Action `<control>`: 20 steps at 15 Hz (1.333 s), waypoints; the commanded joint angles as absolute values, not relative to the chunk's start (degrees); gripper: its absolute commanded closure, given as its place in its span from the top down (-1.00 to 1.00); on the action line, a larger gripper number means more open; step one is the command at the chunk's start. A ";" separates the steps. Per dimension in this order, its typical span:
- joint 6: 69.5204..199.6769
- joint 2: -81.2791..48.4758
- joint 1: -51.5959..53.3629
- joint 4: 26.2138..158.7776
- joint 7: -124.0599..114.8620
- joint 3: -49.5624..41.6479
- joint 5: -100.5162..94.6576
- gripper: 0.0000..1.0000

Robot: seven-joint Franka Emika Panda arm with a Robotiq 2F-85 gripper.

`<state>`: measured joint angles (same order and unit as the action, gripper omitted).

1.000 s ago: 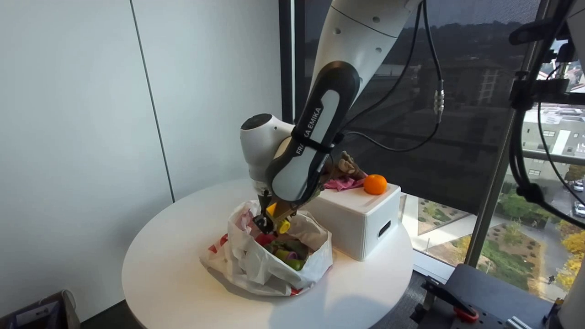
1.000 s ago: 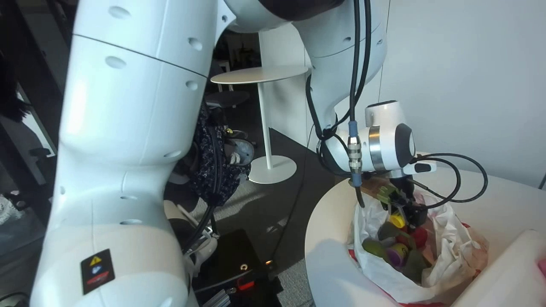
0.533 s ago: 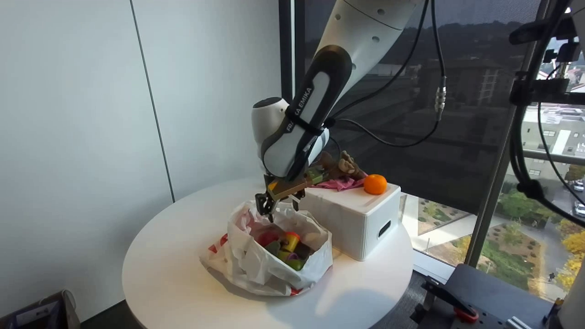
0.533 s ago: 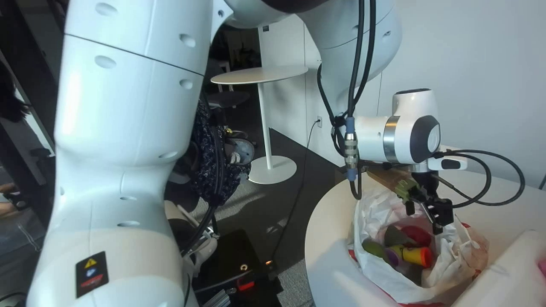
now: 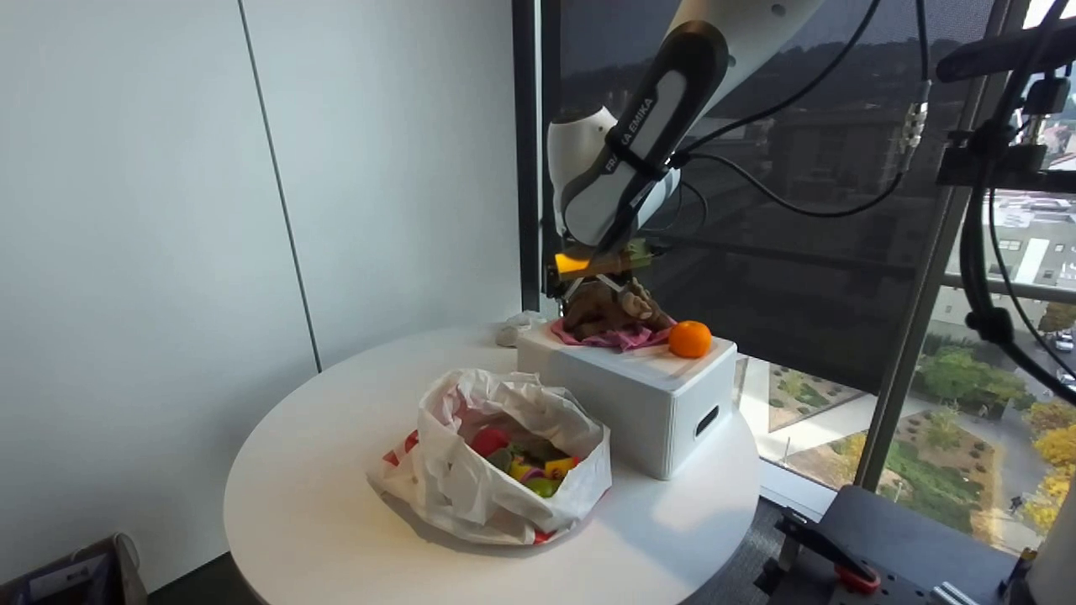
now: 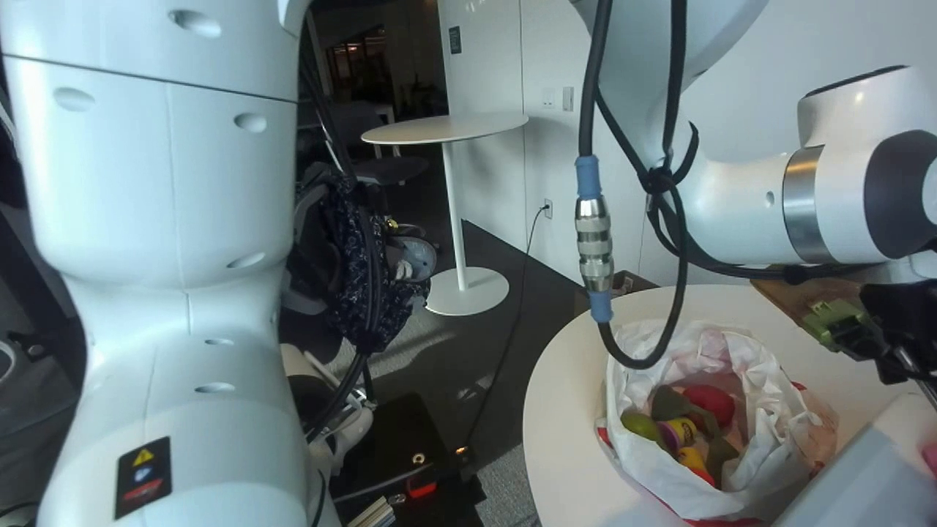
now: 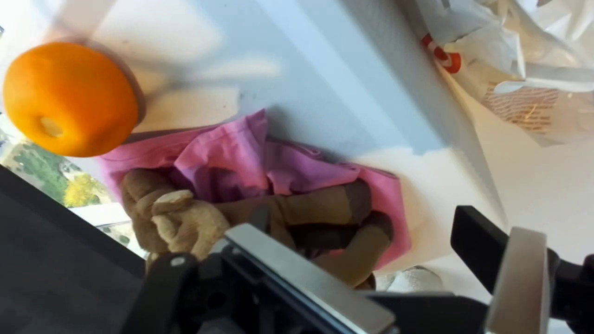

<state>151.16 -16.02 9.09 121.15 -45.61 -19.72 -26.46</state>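
- In an exterior view, the hand (image 5: 593,294) hangs just above a brown plush toy (image 5: 598,318), which lies on a pink cloth (image 5: 622,339) atop a white box (image 5: 639,412); the box probably serves as a raised stand. An orange (image 5: 689,339) rests at the cloth's edge, the flat top likely stopping it from rolling.
- In an exterior view, the bench (image 6: 564,432) carries a white bag (image 6: 650,472), its creased rim standing open, seemingly by its own stiffness. Its walls pen in a red item (image 6: 710,405) and a yellow-and-purple tub (image 6: 682,432).
- In the wrist view, the fingers (image 7: 315,283) stand wide apart and pinch nothing; whether one touches the toy is hard to judge, since it hides part of the body.
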 commanded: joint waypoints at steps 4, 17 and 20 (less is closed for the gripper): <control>147.14 -18.46 6.75 115.27 -65.21 -21.04 -29.51 1.00; 149.44 -29.26 2.89 104.38 -76.75 -19.61 -42.90 1.00; 151.20 -31.36 1.71 103.46 -76.15 -18.62 -40.27 1.00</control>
<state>149.12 -28.52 3.42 106.35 -76.47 -19.89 -41.42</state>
